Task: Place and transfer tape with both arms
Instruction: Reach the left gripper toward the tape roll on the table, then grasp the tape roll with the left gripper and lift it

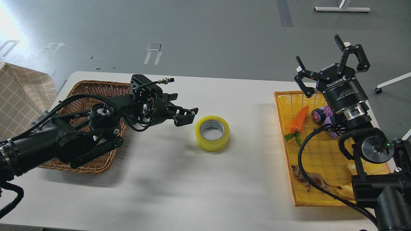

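Observation:
The tape (212,133), a translucent yellow roll with a grey-white core, lies flat on the white table (205,179) near the middle. My left gripper (185,115) is open and empty, low over the table just left of the roll, its fingers pointing right toward it without touching. My right gripper (330,65) is open and empty, raised above the far end of the yellow tray (321,154), fingers pointing up and away.
A brown wicker basket (93,128) sits at the left under my left arm. The yellow tray at the right holds a toy carrot (299,120), a purple can (322,113), a brown animal figure (310,180) and a yellow-cream toy (345,191). A checked cloth (19,96) lies far left.

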Controlling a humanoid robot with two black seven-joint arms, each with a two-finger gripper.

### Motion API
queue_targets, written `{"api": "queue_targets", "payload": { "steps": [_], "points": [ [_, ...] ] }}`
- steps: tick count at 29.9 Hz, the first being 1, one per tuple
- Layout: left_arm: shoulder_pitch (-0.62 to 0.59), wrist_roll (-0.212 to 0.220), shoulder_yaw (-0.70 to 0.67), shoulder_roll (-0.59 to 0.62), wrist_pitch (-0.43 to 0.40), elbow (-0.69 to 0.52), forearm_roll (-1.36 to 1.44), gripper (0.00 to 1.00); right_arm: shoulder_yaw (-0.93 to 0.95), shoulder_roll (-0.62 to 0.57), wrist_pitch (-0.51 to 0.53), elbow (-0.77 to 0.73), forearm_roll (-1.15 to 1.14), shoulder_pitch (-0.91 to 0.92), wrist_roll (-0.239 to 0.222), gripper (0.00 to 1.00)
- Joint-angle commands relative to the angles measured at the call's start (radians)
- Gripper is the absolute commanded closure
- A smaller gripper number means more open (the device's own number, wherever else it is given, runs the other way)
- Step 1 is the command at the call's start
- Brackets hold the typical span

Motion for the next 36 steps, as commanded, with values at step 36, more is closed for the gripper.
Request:
{"api": "queue_targets", "payload": {
  "steps": [36],
  "points": [
    [0.028, 0.078, 0.039, -0.191, -0.068, 0.117, -0.055, 0.03, 0.001, 0.0, 0.0, -0.011, 0.0, -0.019, 0.0, 0.0]
  ]
}}
